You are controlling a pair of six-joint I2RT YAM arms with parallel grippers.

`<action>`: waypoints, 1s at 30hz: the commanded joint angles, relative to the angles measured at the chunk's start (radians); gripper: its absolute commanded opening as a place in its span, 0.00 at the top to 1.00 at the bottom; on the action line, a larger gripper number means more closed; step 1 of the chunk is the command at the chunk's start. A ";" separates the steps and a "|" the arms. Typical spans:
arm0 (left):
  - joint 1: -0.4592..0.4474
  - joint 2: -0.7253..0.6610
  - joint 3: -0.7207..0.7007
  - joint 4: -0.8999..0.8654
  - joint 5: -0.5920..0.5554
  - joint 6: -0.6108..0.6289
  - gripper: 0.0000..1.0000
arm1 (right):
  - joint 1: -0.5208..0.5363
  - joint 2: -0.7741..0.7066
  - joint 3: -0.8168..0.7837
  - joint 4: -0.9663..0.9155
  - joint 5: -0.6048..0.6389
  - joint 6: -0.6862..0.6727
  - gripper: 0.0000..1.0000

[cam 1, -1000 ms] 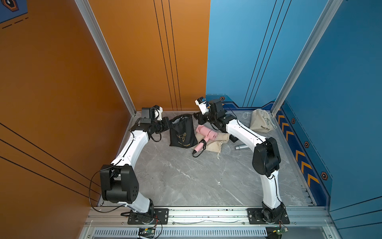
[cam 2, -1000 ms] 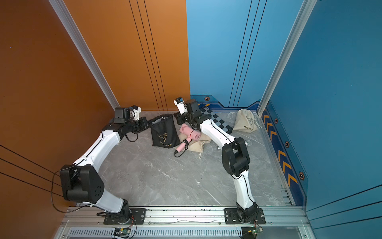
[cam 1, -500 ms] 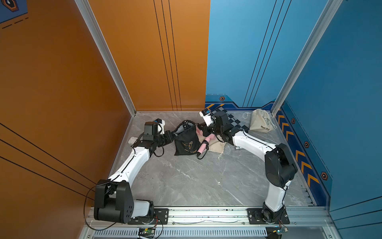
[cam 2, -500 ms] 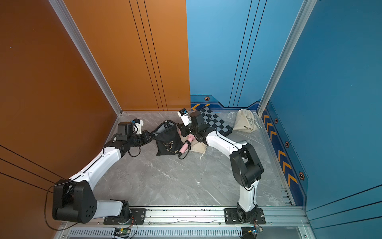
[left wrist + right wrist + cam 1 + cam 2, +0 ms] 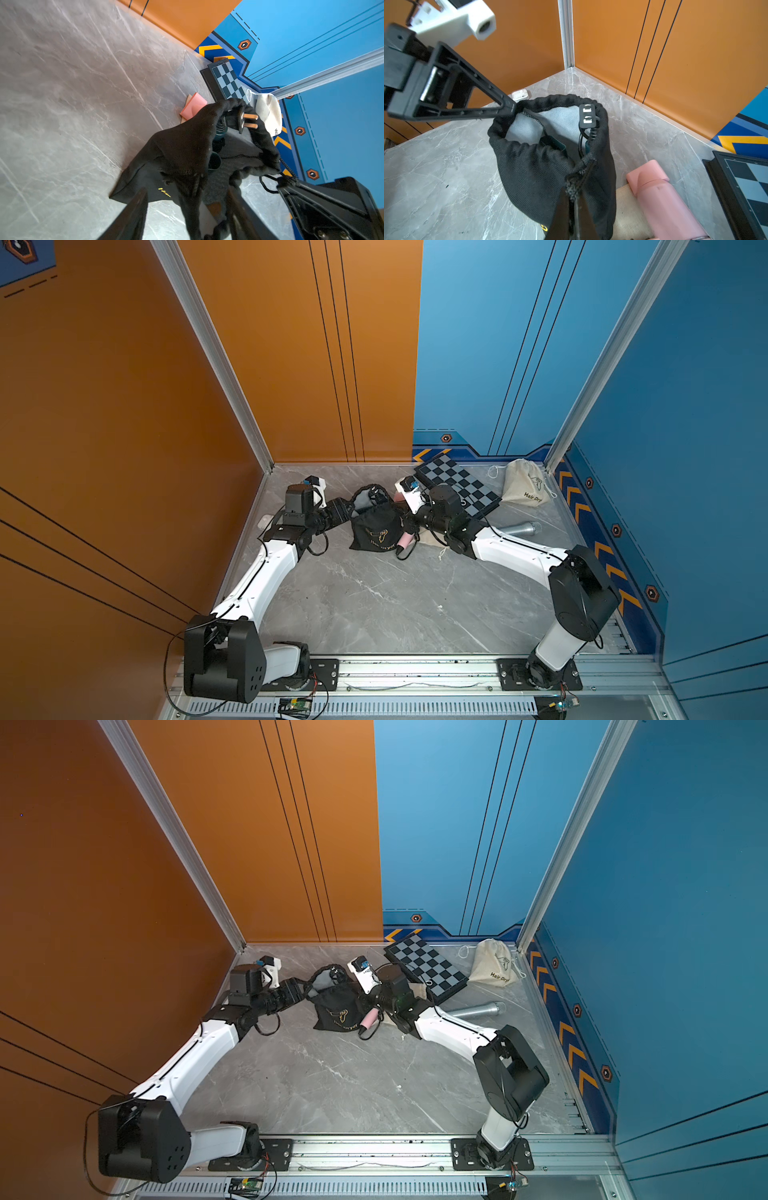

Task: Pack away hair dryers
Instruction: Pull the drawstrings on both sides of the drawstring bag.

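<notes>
A black drawstring bag (image 5: pixel 374 529) (image 5: pixel 337 1013) rests on the grey floor with its mouth open. Inside it lies the dark teal hair dryer (image 5: pixel 220 133) (image 5: pixel 554 144), its plug (image 5: pixel 588 116) sticking out at the rim. My right gripper (image 5: pixel 574 207) (image 5: pixel 409 522) is shut on the bag's rim at the drawstring side. At the opposite side of the rim, my left gripper (image 5: pixel 187 216) (image 5: pixel 347 508) is open, with slack bag cloth between its spread fingers (image 5: pixel 133 214). A pale pink hair dryer (image 5: pixel 662 199) (image 5: pixel 405 539) lies just beside the black bag.
A beige cloth bag (image 5: pixel 627 216) lies under the pink dryer. Behind my right arm sit a chessboard (image 5: pixel 457 489), a filled beige bag printed "Hair Dryer" (image 5: pixel 525 487) and a silver microphone (image 5: pixel 519 528). A small white case (image 5: pixel 520 95) lies by the orange wall.
Both arms have drawn back toward my base, pulling the black bag with them. My left gripper has opened and let go of the bag's rim; the right stays shut on it.
</notes>
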 commanded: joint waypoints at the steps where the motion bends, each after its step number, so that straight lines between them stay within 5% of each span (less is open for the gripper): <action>1: 0.009 -0.036 -0.012 0.023 -0.030 -0.021 0.26 | 0.030 -0.048 -0.019 0.055 0.009 -0.023 1.00; 7: 0.031 -0.065 -0.033 0.039 -0.043 -0.097 0.23 | 0.048 -0.075 -0.037 0.063 0.012 -0.049 1.00; 16: 0.097 -0.094 -0.172 0.168 -0.006 -0.458 0.32 | 0.043 -0.086 -0.050 0.066 0.028 -0.055 1.00; 30: 0.157 -0.165 -0.355 0.340 0.003 -0.827 0.36 | 0.027 -0.098 -0.068 0.093 0.018 -0.047 1.00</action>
